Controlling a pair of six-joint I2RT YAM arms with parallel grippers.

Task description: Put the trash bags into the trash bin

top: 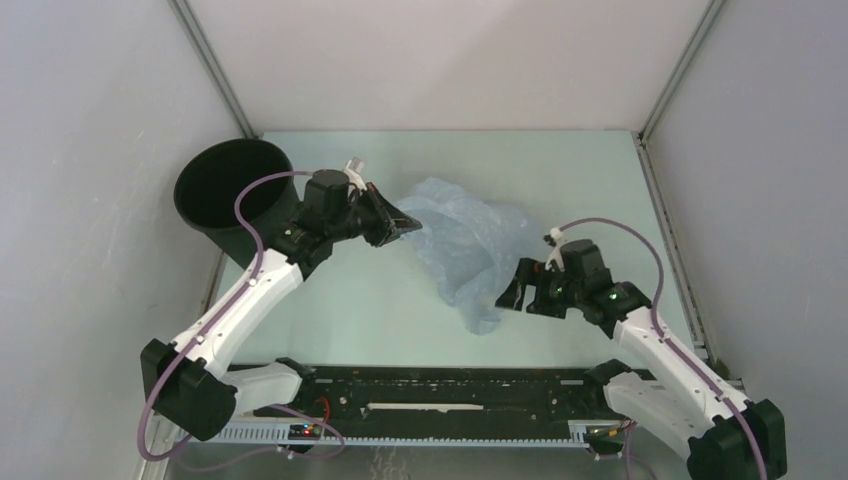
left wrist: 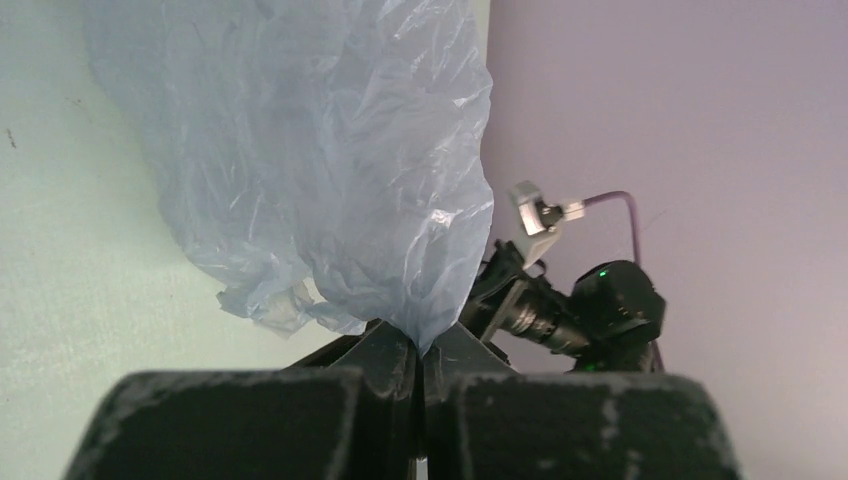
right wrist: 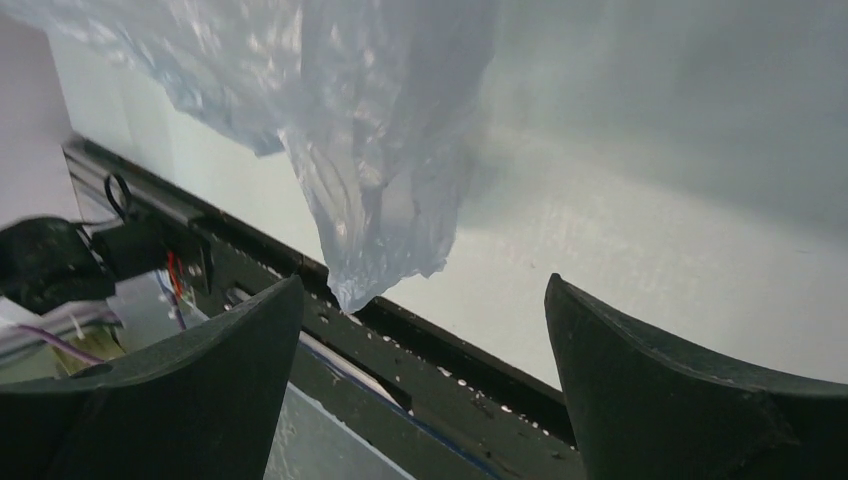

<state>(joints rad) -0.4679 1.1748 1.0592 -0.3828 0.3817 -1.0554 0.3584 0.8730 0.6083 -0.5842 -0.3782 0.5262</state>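
Note:
The pale grey-blue trash bag (top: 462,242) hangs crumpled over the middle of the table. My left gripper (top: 408,226) is shut on the bag's left edge; in the left wrist view the film (left wrist: 330,150) runs up out of the closed fingertips. The black trash bin (top: 233,193) stands at the far left, just behind my left arm. My right gripper (top: 513,290) is open and empty beside the bag's lower right end. In the right wrist view the bag's tail (right wrist: 375,170) hangs in front of the spread fingers (right wrist: 220,380), not touching them.
A black rail (top: 440,390) with wiring runs along the near edge between the arm bases. Grey walls enclose the table on the left, back and right. Metal frame posts (top: 215,70) stand at the back corners.

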